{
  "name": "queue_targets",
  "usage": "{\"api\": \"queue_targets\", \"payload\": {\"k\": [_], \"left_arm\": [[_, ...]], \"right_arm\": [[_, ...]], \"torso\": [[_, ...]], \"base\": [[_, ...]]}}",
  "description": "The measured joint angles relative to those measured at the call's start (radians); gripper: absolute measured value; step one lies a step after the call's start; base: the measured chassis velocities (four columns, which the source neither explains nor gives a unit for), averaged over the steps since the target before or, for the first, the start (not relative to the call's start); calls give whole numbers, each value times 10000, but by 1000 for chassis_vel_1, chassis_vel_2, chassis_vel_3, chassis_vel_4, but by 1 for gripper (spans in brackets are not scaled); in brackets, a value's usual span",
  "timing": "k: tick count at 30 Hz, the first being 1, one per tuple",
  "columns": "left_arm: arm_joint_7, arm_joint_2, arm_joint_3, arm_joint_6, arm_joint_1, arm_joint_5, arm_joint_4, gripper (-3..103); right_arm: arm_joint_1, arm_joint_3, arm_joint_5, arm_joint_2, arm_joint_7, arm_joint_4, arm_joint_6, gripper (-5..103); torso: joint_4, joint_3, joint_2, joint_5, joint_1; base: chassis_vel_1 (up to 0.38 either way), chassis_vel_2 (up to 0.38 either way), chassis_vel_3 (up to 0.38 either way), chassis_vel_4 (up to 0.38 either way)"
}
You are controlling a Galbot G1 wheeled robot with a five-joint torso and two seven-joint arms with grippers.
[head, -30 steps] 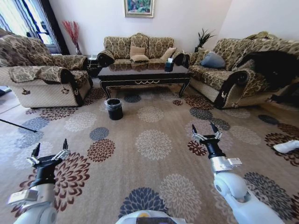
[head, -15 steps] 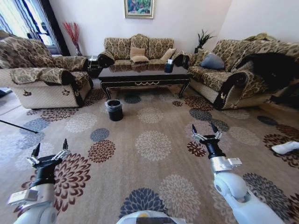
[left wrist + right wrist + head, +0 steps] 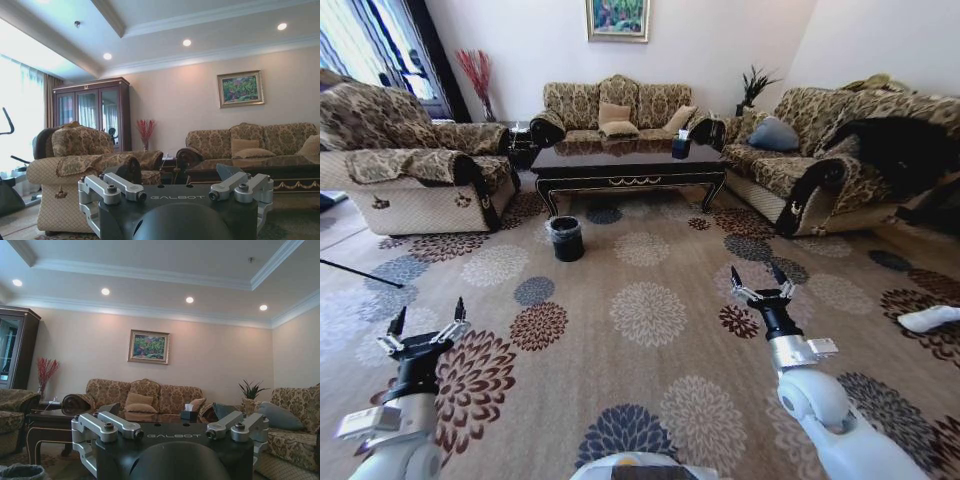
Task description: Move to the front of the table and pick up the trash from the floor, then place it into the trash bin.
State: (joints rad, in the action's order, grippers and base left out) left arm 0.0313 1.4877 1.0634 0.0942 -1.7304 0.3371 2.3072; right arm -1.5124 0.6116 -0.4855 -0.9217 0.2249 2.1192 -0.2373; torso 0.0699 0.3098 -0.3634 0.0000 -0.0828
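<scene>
— Where did the table (image 3: 628, 160) stand when you looked?

— At the far end of the flowered carpet (image 3: 650, 310), dark and glossy, in front of the middle sofa (image 3: 615, 105), with another sofa at each side. A small dark box (image 3: 681, 145) sat on its top towards the right end.

— And the trash bin (image 3: 565, 237)?

— On the carpet just before the table's left front leg, black, with a pale liner over its rim. The right wrist view caught its rim (image 3: 20, 472) at the lower corner.

— Any trash?

— I could not make out any on the patterned floor.

— The arms?

— Both were held low and forward, well short of the table. The left claw (image 3: 425, 325) pointed ahead with its fingers spread wide, holding nothing. The right claw (image 3: 762, 282) was the same, wide open and empty.
</scene>
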Motion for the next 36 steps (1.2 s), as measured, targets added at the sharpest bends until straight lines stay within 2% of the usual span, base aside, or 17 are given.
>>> {"api": "queue_targets", "payload": {"k": [36], "left_arm": [[0, 0, 0, 0, 0, 0, 0, 100]], "right_arm": [[0, 0, 0, 0, 0, 0, 0, 100]], "torso": [[0, 901, -1444, 0, -543]], "base": [[0, 0, 0, 0]]}}
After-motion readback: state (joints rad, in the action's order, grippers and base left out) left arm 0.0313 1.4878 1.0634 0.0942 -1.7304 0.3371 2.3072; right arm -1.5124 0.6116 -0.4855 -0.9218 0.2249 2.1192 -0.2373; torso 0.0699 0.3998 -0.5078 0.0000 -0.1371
